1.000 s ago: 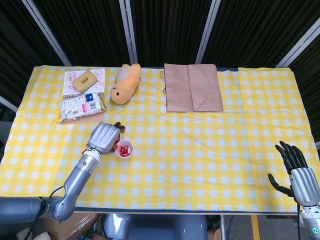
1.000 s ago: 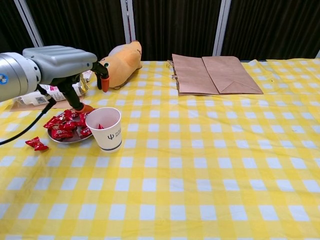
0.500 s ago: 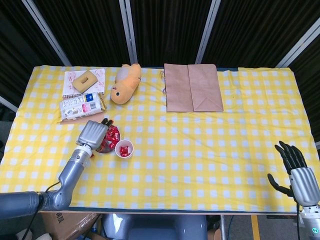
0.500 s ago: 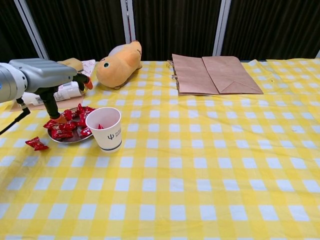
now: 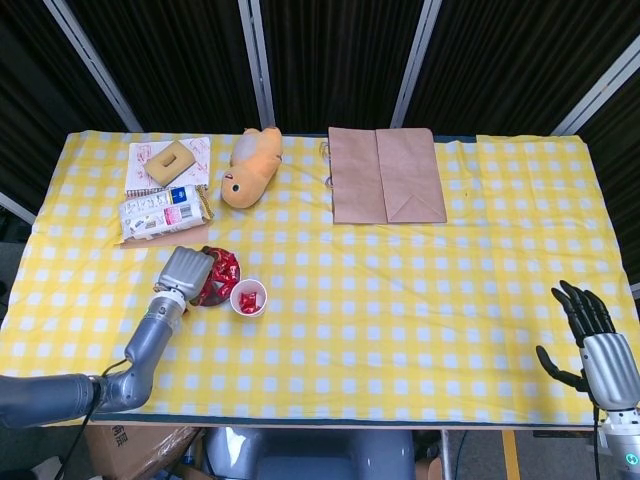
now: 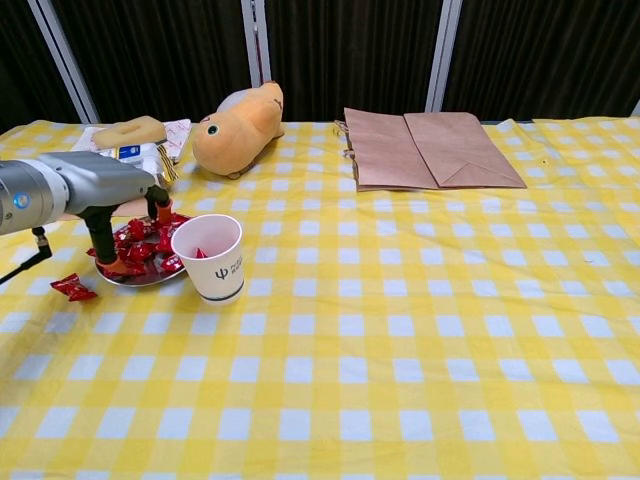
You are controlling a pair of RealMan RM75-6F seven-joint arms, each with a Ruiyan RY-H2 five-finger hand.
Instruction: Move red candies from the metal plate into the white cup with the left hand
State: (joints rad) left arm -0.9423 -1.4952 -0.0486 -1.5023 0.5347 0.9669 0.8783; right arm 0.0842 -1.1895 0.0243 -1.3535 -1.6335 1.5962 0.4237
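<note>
The metal plate [image 6: 148, 282] holds a heap of red candies [image 6: 138, 250] at the table's left, with candies [image 5: 223, 270] also showing in the head view. Just right of it stands the white cup [image 6: 214, 258], and the cup [image 5: 249, 297] has a few red candies inside. My left hand [image 6: 98, 192] hangs over the plate's left side, fingers apart and pointing down, fingertips [image 6: 106, 255] touching the heap. I see no candy held in it. My right hand [image 5: 592, 342] hovers at the front right corner, fingers spread and empty.
One stray red candy [image 6: 73, 288] lies on the cloth left of the plate. Behind the plate are a snack packet [image 5: 160, 212], a bread piece on paper [image 5: 170, 162], a plush toy [image 5: 250, 166] and a flat brown paper bag [image 5: 387, 175].
My left hand moved from beside the cup back to the left and came down onto the candies in the plate. The right hand stayed put.
</note>
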